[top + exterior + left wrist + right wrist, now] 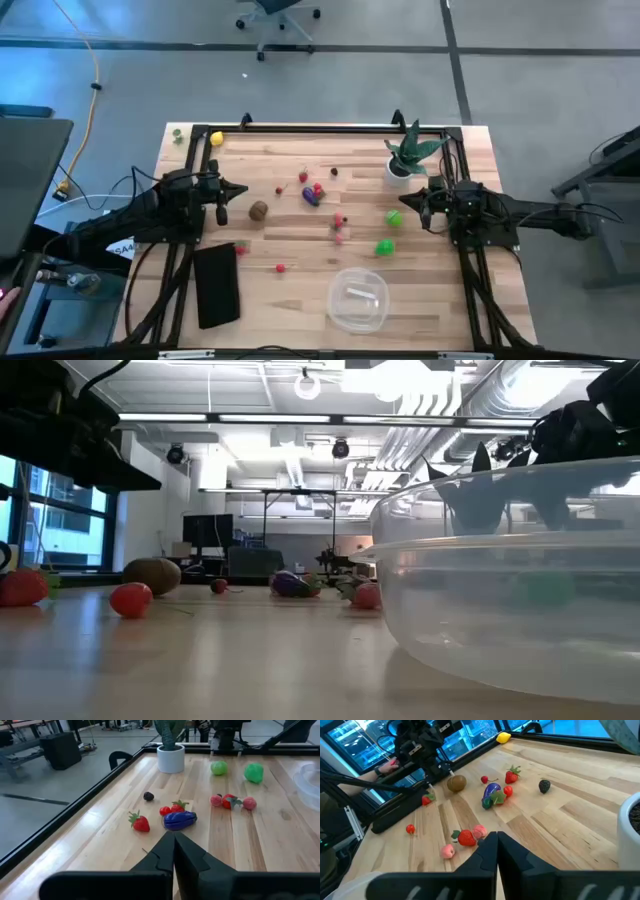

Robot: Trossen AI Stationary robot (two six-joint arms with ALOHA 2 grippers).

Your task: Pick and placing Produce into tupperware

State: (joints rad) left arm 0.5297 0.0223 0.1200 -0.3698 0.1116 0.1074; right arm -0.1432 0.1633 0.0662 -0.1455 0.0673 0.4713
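Note:
The produce lies scattered over the middle of the wooden table: a purple piece point(311, 196) with small red ones around it, a brown one point(259, 210), two bright green ones point(394, 217) point(385, 247), and a yellow one point(217, 139) at the far left corner. The clear round tupperware point(357, 298) stands on its base near the front edge and looms at the right of the low view point(520, 610). My left gripper point(243, 188) hovers shut left of the brown piece. My right gripper point(400, 203) hovers shut just beyond the green pieces. Neither holds anything.
A spiky green plant in a white pot point(400, 165) stands at the far right, close to my right gripper. A flat black rectangle point(217, 285) lies at the near left. A black frame point(330, 127) runs along the table's far edge.

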